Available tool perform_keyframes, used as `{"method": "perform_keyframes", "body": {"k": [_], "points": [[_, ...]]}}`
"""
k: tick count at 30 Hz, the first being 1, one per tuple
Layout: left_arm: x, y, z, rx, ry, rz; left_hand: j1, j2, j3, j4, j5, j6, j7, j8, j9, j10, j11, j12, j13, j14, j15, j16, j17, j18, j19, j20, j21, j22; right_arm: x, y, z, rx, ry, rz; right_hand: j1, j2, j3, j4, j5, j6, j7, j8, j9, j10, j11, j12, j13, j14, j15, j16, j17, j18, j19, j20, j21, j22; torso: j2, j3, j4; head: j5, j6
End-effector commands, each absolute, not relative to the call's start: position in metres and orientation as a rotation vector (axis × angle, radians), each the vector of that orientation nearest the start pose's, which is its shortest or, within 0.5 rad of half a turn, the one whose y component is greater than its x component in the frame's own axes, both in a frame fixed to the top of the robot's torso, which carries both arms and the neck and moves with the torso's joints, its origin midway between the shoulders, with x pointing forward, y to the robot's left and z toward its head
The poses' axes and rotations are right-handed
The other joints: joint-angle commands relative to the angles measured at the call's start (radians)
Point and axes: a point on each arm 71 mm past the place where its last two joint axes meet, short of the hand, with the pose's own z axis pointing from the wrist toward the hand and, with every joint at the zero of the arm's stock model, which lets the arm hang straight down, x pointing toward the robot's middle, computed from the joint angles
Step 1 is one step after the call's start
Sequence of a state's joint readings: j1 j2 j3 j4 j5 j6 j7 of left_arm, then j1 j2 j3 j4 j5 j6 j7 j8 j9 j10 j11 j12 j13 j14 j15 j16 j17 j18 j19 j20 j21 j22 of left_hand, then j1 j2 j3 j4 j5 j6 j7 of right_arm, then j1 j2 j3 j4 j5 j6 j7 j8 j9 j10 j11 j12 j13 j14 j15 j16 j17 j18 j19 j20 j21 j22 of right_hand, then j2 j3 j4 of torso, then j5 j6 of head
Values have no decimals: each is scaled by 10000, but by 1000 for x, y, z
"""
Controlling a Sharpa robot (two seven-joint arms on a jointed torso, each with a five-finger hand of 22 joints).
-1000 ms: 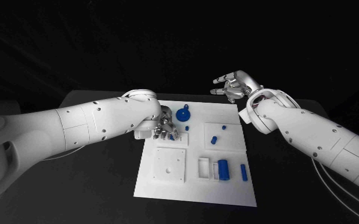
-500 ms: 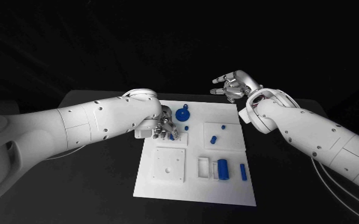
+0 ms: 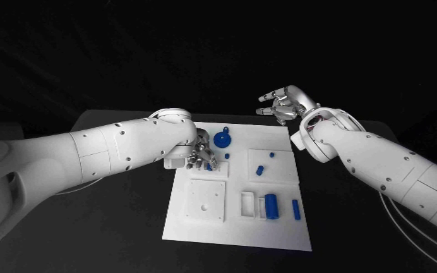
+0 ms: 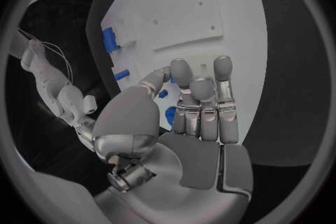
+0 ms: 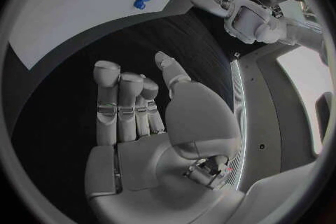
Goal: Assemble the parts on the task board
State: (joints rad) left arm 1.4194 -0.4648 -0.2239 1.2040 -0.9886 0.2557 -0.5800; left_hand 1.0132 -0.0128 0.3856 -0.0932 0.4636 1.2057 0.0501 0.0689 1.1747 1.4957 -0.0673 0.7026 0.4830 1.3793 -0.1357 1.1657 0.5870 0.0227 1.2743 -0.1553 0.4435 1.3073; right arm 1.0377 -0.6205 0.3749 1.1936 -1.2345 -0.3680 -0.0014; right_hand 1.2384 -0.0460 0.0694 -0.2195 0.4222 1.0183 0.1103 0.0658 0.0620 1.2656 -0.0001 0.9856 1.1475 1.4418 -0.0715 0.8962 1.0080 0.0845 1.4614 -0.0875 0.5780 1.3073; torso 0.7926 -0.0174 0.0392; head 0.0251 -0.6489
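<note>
- Left hand (image 3: pixel 200 155) hangs at the task board (image 3: pixel 239 229) left edge, fingers over a small blue part (image 3: pixel 208 166), grasp unclear.
- Right hand (image 3: pixel 282 105) hovers spread, empty, beyond the board's far right corner.
- Blue wheel (image 3: pixel 223 139) sits just beside the left hand.

My left hand (image 3: pixel 199 154) crowds the task board's (image 3: pixel 239 235) far-left corner beside the blue wheel (image 3: pixel 223 140); the near strip lies open; my right hand (image 3: pixel 282 105) hangs beyond the far edge.
</note>
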Motion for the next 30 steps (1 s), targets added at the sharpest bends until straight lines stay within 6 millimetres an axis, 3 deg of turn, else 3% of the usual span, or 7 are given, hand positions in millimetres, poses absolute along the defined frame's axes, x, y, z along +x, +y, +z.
{"method": "perform_keyframes", "body": {"k": [1,18,20,21,22,30], "points": [[528,122,-212,465,24434,-2112,190,319,592,-649,-42,1055,-964,-15,27,166,-317,77,-20,9,-37,48,32,-137,77,14,-44,165,559,-210,-150,3413,14347,8401,-59,42,-13,-42,28,67,15,-40,5,-70,-9,-41,-9,49,1,-53,-11,133,304,-16,-37,670,-1,1,1,1,0],[526,121,-216,642,24391,-2029,-18,461,465,-364,-126,1360,-1049,-17,259,165,-335,252,-110,83,-1,188,266,-144,114,64,-117,156,559,-210,-151,3409,14348,8402,-59,42,-13,-42,28,67,15,-40,5,-70,-9,-41,-9,49,1,-53,-11,133,304,-16,-37,670,6,-2,-3,-20,-17],[527,122,-217,609,24376,-2028,-86,521,444,-285,-356,1374,-1059,-15,290,165,-337,269,-129,86,-3,193,281,-144,126,67,-132,156,559,-210,-151,3408,14351,8403,-59,42,-13,-42,28,67,15,-40,5,-70,-9,-41,-9,49,1,-53,-11,133,304,-16,-37,670,4,-1,-3,-23,-19],[527,122,-217,600,24374,-2028,-98,560,400,-237,-711,1384,-1064,-16,300,164,-338,276,-134,90,-1,200,294,-148,127,70,-142,153,559,-210,-151,3408,14352,8403,-59,42,-13,-42,28,67,15,-40,5,-70,-9,-41,-9,49,1,-53,-11,133,304,-16,-37,670,4,-1,-3,-23,-19],[527,122,-217,596,24376,-2026,-85,567,345,-210,-841,1394,-1068,-17,313,164,-337,288,-141,88,-1,200,295,-152,130,71,-154,151,559,-210,-151,3408,14354,8402,-59,42,-13,-42,28,67,15,-40,5,-70,-9,-41,-9,49,1,-53,-11,133,304,-16,-37,670,3,-2,-2,-24,-23],[526,122,-219,596,24429,-2033,-107,324,-150,130,-1504,1421,-1096,-25,272,163,-341,317,-184,83,7,190,296,-169,154,84,-225,149,559,-210,-151,3408,14362,8400,-59,42,-13,-42,28,67,15,-40,5,-70,-9,-41,-9,49,1,-53,-11,133,304,-16,-37,670,4,-1,-6,-36,-33]]}}
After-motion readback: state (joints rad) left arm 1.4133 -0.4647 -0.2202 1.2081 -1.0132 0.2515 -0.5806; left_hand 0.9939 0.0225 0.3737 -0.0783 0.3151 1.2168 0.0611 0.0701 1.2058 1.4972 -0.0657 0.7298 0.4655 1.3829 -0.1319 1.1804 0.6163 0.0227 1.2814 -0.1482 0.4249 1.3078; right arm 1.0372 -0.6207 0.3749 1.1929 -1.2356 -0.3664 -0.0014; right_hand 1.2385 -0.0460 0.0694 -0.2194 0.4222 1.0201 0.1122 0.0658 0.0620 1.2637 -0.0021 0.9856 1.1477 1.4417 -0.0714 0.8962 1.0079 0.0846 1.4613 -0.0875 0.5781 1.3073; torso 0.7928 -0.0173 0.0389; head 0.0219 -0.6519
